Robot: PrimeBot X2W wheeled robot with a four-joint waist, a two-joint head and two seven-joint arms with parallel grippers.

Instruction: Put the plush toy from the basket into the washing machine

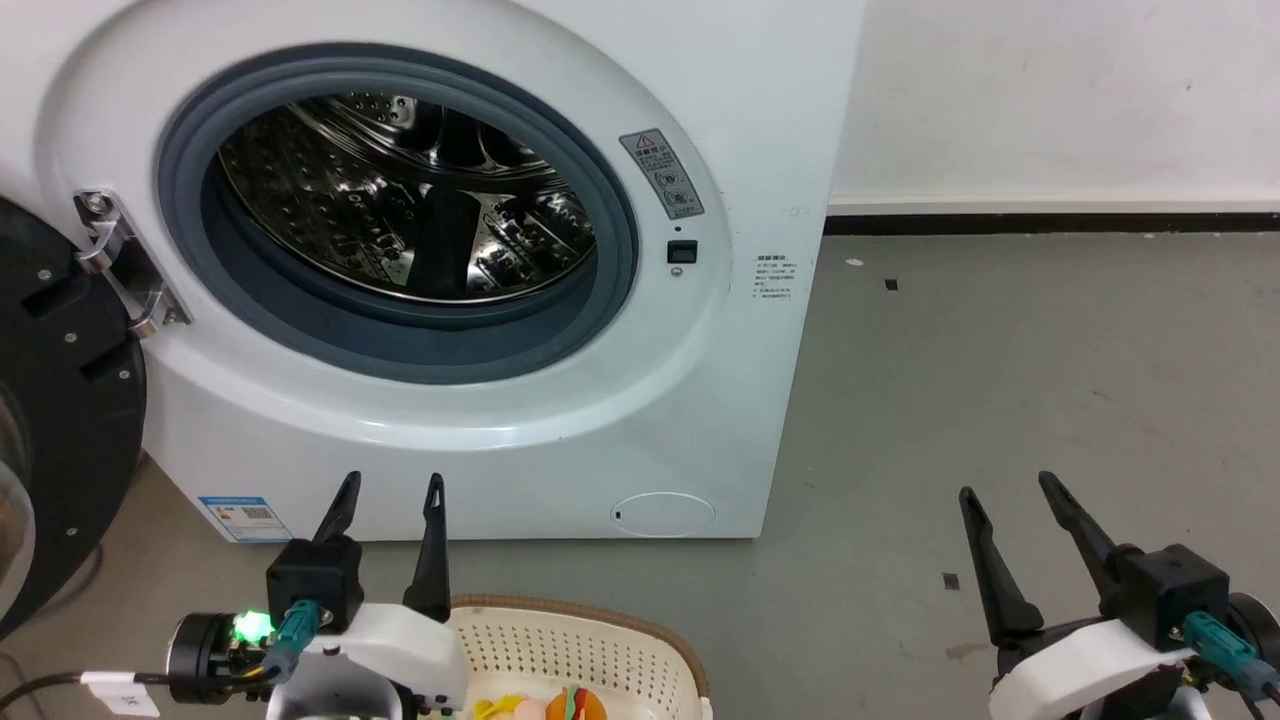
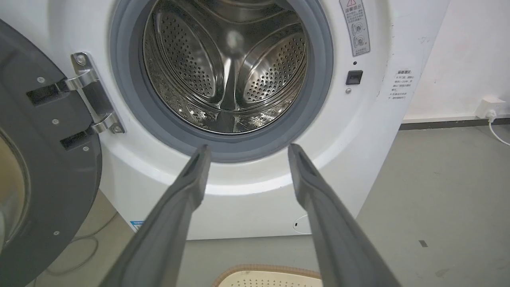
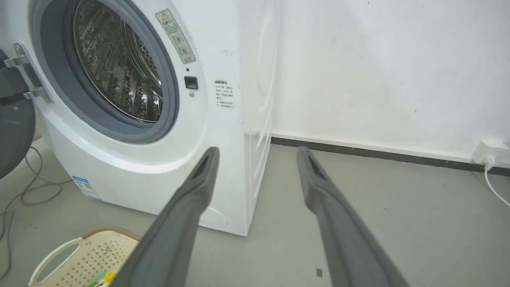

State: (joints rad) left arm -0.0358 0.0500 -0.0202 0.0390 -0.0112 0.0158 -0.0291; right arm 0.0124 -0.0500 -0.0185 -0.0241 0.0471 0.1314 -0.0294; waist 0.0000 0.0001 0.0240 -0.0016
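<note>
Waiting there: left gripper (image 1: 392,482) and right gripper (image 1: 1005,486) hovered, fingers apart.
The plush toy (image 1: 575,705) lay in the basket (image 1: 600,640) before the open washing machine (image 1: 700,400).

Spread right gripper (image 3: 257,149) near washing machine (image 3: 119,163)

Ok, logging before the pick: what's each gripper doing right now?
Left gripper: open, holding nothing.
Right gripper: open, holding nothing.

orange plush toy (image 1: 576,706) lies in the cream basket (image 1: 600,640) before the open white washing machine (image 1: 700,400).
</note>
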